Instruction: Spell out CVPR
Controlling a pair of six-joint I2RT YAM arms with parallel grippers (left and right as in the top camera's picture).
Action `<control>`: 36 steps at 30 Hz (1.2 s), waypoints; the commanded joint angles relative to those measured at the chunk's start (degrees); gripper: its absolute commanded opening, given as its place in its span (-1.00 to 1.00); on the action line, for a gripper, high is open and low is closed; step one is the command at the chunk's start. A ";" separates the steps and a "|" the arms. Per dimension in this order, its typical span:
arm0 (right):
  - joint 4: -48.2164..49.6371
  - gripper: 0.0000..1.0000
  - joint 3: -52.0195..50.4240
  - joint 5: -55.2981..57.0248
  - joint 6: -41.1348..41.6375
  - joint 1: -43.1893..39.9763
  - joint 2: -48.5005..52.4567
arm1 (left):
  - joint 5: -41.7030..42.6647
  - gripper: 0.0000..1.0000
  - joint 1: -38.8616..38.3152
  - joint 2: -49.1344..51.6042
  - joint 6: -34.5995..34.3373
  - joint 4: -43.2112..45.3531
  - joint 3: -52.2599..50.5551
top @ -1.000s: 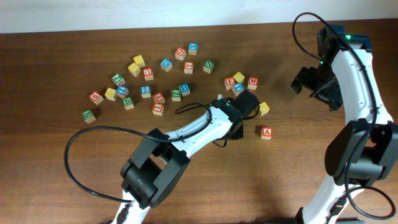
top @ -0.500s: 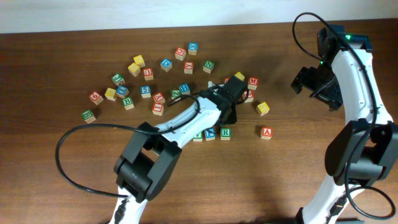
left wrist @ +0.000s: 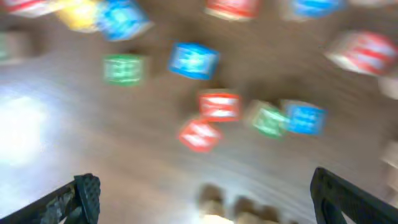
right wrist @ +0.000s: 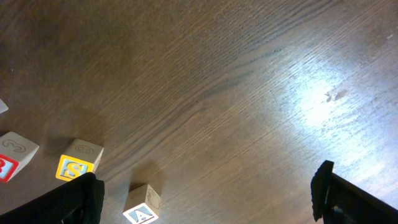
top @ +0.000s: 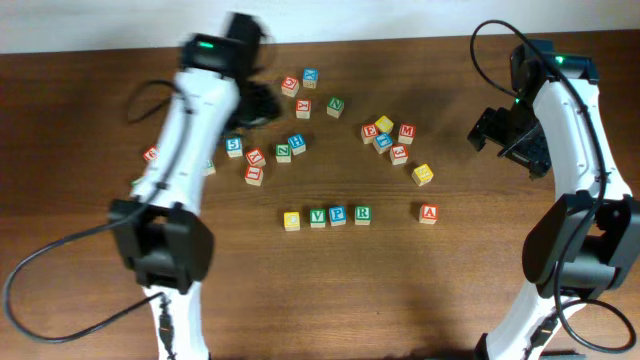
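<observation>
Dark wood table [top: 470, 290] holds a cube row [top: 337, 215]; left claw [left wrist: 202, 183] and right claw [right wrist: 208, 180] both spread apart.

My left gripper [top: 258, 102] hangs blurred over the far-left part of the table [top: 480, 260], with loose blocks scattered around and beside it. Well away from it, toward my base and to its right, four blocks lie in a straight row, nearly touching: a yellow-faced block [top: 291, 220], a green V block [top: 317, 216], a blue P block [top: 338, 214] and a green R block [top: 362, 213]. A red A block [top: 428, 212] sits apart, beyond the R end. My right gripper [top: 487, 130] hovers at the far right. To its left lies a small cluster of blocks [top: 386, 135], with a lone yellow block [top: 423, 174] just nearer my base.
</observation>
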 commanded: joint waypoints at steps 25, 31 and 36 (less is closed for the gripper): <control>-0.11 0.97 0.72 0.50 0.24 0.02 -0.87 | 7.37 0.98 14.49 -30.23 8.61 6.69 -49.09; -2.58 0.97 0.72 -8.66 0.17 0.00 -0.87 | 13.90 0.98 14.49 -31.21 19.26 9.22 -51.04; -6.60 0.86 0.87 -24.65 -16.63 0.55 -2.58 | 13.25 0.98 10.49 -34.67 20.92 10.99 -51.04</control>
